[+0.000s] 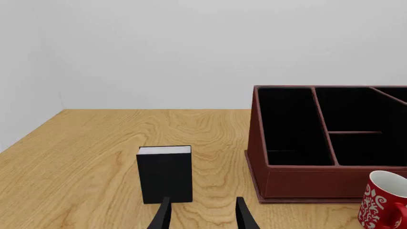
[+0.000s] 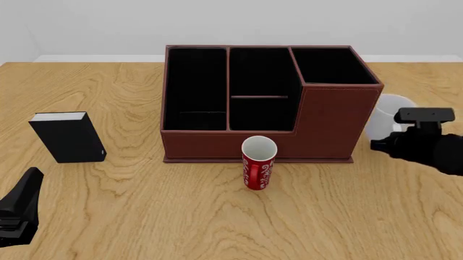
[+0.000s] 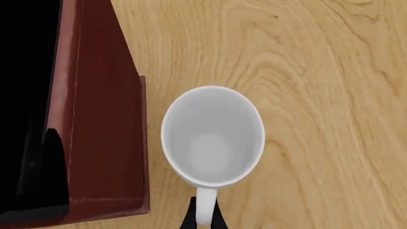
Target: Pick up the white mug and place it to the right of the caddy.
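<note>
The white mug stands upright by the right wall of the dark reddish-brown caddy, its handle pointing at my right gripper. The two thin fingers are closed on the handle. In the front view the mug shows at the right of the caddy, partly hidden behind my right arm. My left gripper is open and empty, low over the table near the front left, its arm far from the mug.
A small black book-like box stands left of the caddy, just ahead of my left gripper. A slim red mug with white swirls stands against the caddy's front wall. The wooden table runs around them.
</note>
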Tool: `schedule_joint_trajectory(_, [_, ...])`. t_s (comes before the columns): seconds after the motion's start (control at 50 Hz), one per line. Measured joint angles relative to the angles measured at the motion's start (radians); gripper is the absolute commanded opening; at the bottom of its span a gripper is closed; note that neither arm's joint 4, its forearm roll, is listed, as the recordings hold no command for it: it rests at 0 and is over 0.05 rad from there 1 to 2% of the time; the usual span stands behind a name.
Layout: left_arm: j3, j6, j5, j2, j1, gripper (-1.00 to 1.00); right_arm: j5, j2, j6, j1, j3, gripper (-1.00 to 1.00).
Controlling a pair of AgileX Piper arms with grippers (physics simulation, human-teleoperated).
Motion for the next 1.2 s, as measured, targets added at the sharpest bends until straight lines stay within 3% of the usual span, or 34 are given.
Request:
schedule_joint_trajectory(0.78, [0.000, 0.000, 0.000, 0.000, 0.000, 1.00, -0.130, 0.120, 0.016, 0.003, 0.017, -1.00])
schedule_joint_trajectory(0.8, [0.000, 0.000, 0.000, 0.000, 0.000, 1.00, -0.132, 0.125, 0.017, 0.003, 0.016, 1.00])
schedule_joint_trajectory(1.2, [0.000, 0.000, 0.000, 0.000, 0.000, 1.00, -0.146, 0.185, 0.021, -0.007, 0.020, 1.00])
